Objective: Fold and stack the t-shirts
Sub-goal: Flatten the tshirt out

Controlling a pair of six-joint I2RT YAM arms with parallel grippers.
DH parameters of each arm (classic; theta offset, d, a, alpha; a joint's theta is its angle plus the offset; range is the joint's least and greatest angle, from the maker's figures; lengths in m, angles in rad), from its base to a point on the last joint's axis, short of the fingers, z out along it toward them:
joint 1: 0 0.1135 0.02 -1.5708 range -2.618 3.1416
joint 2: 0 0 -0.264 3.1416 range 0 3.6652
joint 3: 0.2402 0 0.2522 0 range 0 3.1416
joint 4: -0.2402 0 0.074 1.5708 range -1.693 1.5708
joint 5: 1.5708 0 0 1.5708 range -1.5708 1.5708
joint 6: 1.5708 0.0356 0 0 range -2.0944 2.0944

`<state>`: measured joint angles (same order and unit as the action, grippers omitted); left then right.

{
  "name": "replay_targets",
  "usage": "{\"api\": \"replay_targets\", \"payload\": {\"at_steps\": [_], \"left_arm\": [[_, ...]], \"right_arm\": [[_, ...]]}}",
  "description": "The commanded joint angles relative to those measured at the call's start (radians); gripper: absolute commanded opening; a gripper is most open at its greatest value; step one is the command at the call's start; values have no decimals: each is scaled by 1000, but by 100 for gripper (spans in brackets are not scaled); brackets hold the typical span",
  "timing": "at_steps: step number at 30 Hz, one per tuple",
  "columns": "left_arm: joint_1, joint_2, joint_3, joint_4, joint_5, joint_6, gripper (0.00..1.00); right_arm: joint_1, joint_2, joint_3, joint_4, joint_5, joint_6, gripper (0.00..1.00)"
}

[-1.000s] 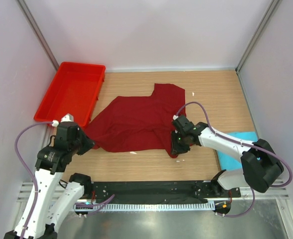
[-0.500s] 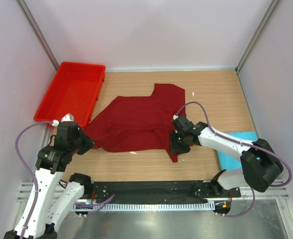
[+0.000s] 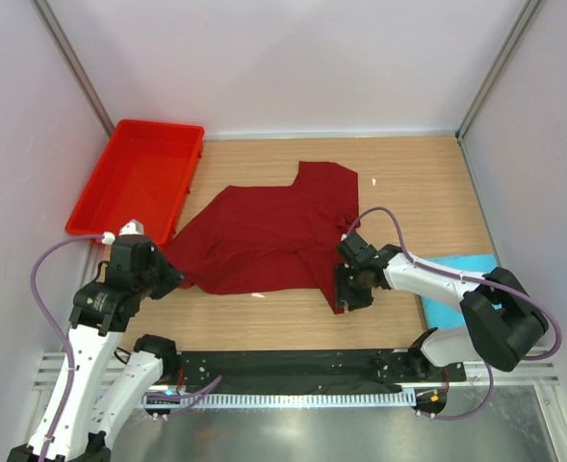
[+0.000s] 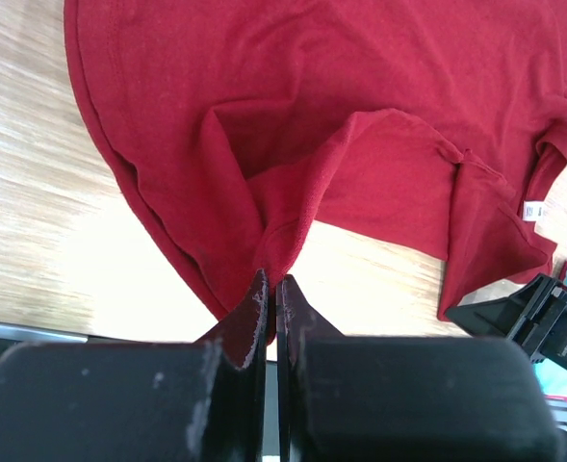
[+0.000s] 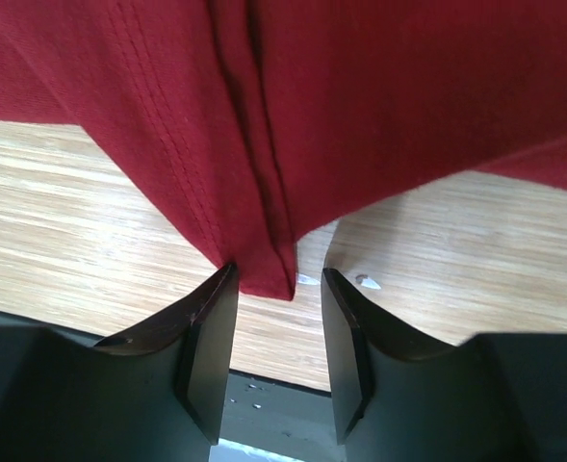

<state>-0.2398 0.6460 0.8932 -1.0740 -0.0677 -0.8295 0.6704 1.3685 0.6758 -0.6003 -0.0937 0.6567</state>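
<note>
A dark maroon t-shirt [image 3: 264, 236] lies spread and rumpled across the middle of the wooden table. My left gripper [image 3: 170, 276] is shut on its near left edge; in the left wrist view the cloth [image 4: 360, 115] is pinched between the closed tips [image 4: 271, 284]. My right gripper [image 3: 347, 291] stands open at the shirt's near right corner. In the right wrist view that hemmed corner [image 5: 264, 269] rests on the table between the parted fingertips [image 5: 278, 279], close to the left one. A turquoise t-shirt [image 3: 444, 313] lies at the right, partly hidden under the right arm.
A bright red plastic tray [image 3: 134, 183] sits at the far left, tilted against the wall. Grey walls close in the table on three sides. A black rail [image 3: 283, 364] runs along the near edge.
The right gripper has opened and let go of the maroon shirt's near right corner, which now lies flat on the table. The left gripper has stayed shut in place.
</note>
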Motion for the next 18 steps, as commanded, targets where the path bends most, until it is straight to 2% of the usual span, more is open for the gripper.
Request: {"api": "replay_targets", "payload": {"at_steps": [1,11,13,14,16,18], "left_arm": [[5,-5,-2,26,11,6,0],[5,-12,4,22,3,3,0],[5,-17,4,20,2,3,0],[5,-20,4,19,0,-3,0],[5,-25,4,17,2,-6,0],[5,-29,12,14,3,-14,0]], "right_arm": [[4,14,5,53,-9,15,45],[35,57,-1,96,-6,47,36],[35,52,-7,94,20,49,27],[35,49,-5,86,32,47,19],[35,32,16,70,69,46,13],[35,24,45,22,159,34,1]]}}
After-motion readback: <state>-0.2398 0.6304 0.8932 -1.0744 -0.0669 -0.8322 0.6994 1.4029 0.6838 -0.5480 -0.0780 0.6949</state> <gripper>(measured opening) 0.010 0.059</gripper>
